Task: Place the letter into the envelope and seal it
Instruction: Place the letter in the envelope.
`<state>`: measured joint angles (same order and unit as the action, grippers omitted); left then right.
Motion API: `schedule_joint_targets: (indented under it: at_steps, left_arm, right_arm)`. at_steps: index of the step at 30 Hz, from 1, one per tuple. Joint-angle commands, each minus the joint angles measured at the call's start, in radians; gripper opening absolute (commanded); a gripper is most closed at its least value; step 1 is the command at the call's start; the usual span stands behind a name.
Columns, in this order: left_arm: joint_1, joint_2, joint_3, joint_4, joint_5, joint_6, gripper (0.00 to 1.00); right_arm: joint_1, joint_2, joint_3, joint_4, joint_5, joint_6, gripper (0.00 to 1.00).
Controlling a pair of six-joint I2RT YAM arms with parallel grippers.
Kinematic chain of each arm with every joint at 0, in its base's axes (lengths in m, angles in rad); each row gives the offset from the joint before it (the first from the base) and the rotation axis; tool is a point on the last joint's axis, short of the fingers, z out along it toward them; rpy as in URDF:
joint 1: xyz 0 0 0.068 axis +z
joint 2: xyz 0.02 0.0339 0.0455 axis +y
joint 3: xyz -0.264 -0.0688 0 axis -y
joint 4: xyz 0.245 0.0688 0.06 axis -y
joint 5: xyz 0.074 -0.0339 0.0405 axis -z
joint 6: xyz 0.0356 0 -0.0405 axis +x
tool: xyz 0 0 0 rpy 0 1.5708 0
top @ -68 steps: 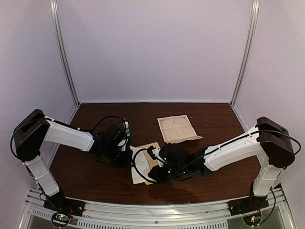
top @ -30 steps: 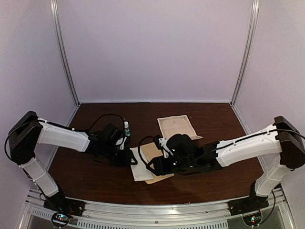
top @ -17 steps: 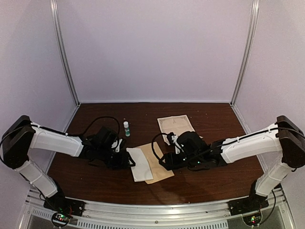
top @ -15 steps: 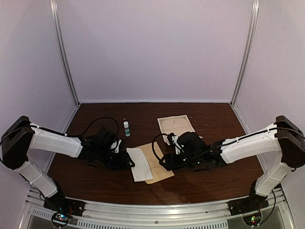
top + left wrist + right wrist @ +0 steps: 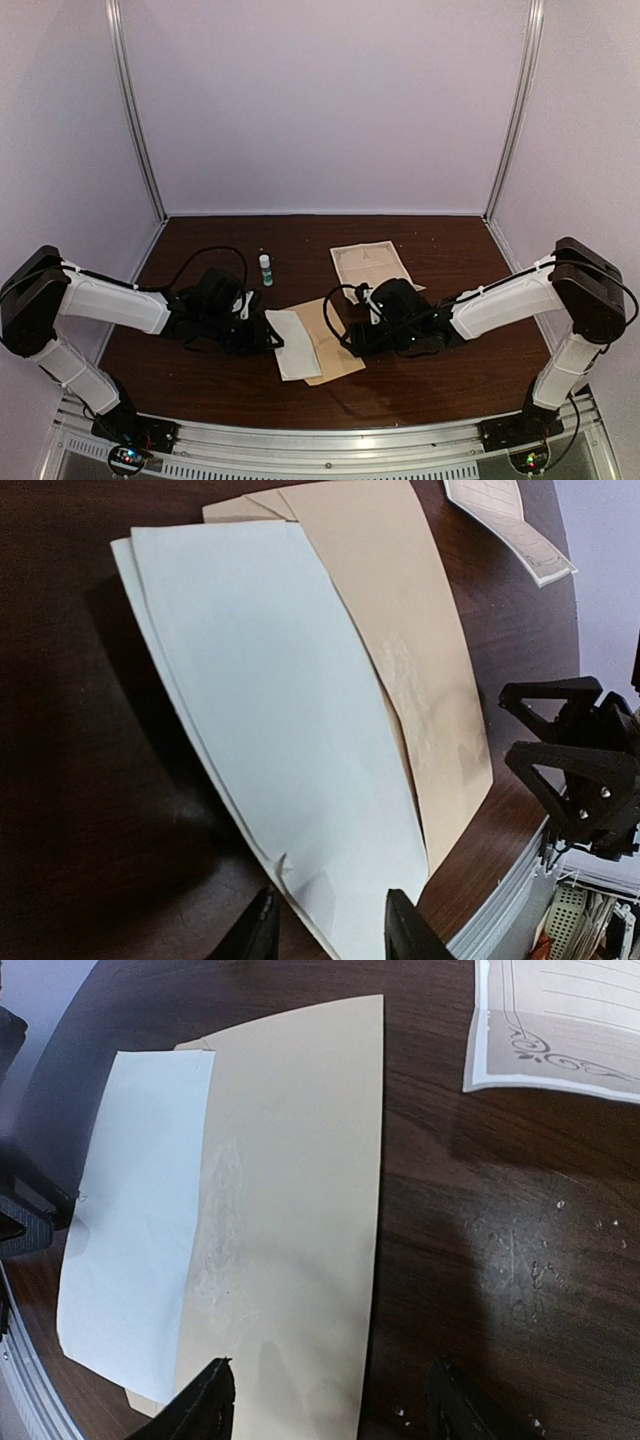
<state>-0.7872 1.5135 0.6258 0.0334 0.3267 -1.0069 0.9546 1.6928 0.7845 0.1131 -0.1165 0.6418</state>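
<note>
The tan envelope [image 5: 335, 340] lies flat mid-table, also in the wrist views [image 5: 400, 650] [image 5: 300, 1190], with a pale smear along its left side. A plain white sheet [image 5: 292, 343] [image 5: 270, 710] [image 5: 135, 1230] overlaps its left part; I cannot tell whether it is tucked inside. The bordered cream letter [image 5: 370, 265] [image 5: 565, 1020] [image 5: 510, 525] lies apart behind the envelope. My left gripper [image 5: 268, 335] [image 5: 328, 932] is open, low at the white sheet's left edge. My right gripper [image 5: 347, 335] [image 5: 325, 1405] is open wide over the envelope's right edge, holding nothing.
A small glue bottle [image 5: 265, 268] stands upright behind the left gripper. A metal rail [image 5: 320, 440] runs along the table's near edge. Booth walls close in the back and both sides.
The right arm has drawn back to the right off the envelope and its jaws have widened. The left gripper has risen slightly. The envelope and white sheet now lie uncovered.
</note>
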Motion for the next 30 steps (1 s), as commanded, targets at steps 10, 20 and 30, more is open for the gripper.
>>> schedule_joint_targets:
  at_steps: [10,20,30]
  left_arm:
    - [-0.004,0.049,0.000,0.040,0.013,-0.002,0.29]
    - [-0.006,0.063,0.004,0.048,0.012,-0.003,0.13]
    - [-0.006,0.070,0.008,0.048,0.014,0.000,0.00]
  right_arm:
    - [-0.011,0.078,0.038,0.051,-0.043,-0.012,0.65]
    - [-0.010,0.097,0.035,0.064,-0.086,0.004,0.63]
    - [0.007,0.117,0.032,0.071,-0.111,0.021,0.61]
